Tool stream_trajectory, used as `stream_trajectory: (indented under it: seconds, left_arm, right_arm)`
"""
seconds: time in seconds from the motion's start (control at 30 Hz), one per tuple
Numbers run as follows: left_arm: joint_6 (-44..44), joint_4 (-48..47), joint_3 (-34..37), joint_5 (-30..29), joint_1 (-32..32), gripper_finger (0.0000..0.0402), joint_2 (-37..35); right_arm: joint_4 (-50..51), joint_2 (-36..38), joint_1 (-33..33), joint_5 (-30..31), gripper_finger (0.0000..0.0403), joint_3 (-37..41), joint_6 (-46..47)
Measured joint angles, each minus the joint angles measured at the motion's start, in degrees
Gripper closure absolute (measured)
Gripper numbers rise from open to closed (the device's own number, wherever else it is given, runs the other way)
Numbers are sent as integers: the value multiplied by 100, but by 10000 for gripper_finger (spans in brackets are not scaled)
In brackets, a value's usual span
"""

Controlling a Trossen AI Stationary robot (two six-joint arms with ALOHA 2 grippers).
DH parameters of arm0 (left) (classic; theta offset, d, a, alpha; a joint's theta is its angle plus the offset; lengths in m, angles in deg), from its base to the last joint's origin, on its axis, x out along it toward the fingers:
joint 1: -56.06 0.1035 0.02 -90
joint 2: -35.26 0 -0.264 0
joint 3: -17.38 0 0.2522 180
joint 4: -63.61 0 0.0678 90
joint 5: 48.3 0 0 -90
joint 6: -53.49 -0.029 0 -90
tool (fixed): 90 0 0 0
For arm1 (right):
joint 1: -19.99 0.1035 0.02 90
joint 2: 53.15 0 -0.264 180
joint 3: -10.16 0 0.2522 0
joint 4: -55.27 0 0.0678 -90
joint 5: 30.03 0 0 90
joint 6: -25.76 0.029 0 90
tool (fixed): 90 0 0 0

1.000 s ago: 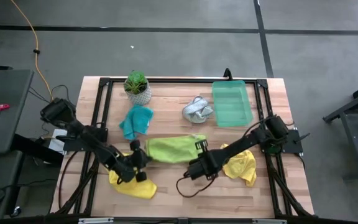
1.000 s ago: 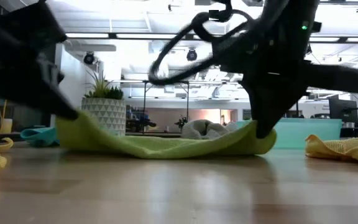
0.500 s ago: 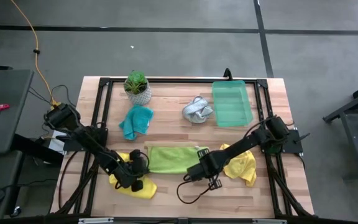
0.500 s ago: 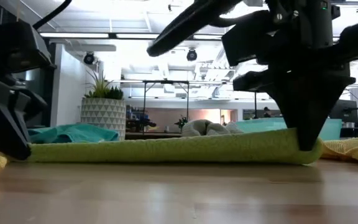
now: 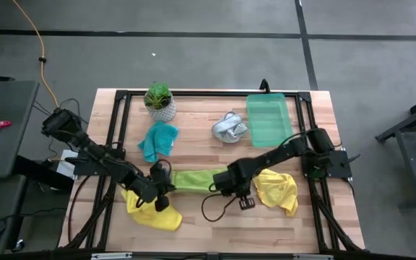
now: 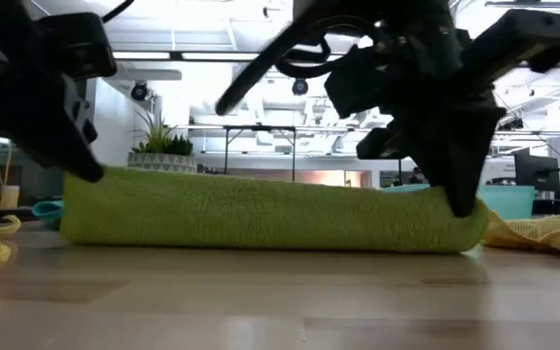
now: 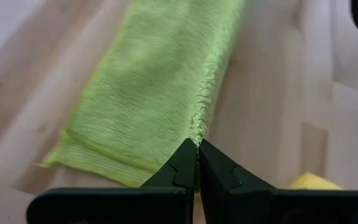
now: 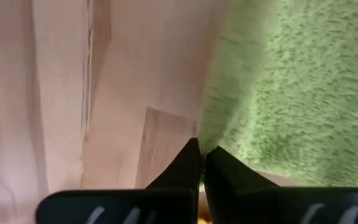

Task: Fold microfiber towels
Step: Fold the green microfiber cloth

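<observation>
Even, bright overhead light falls across the pale wooden counter [image 5: 208,224] in the high view, leaving only faint, soft shadows. In the low view, ceiling strip lights glare behind the dark arms, turning them to silhouettes; the near counter surface is blurred. Both wrist views are softly lit, the lime green fuzzy towel [image 7: 160,93] sharper near the claw tips and hazier farther off.
</observation>
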Motion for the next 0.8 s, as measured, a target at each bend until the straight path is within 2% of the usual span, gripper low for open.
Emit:
stream_trajectory:
  seconds: [0.23, 0.3, 0.5, 0.8]
  left_arm:
    - [262, -532, 0, 182, 451, 401, -178]
    - [344, -631, 0, 211, 514, 401, -175]
    - [514, -869, 0, 59, 587, 401, -175]
    - [729, -1127, 0, -69, 593, 401, -173]
  right_arm:
    - [61, 407, -491, -70, 403, 0, 9]
    - [139, 453, -613, 86, 403, 0, 111]
    - [240, 453, -884, 510, 403, 0, 226]
    - [234, 453, -993, 572, 403, 0, 367]
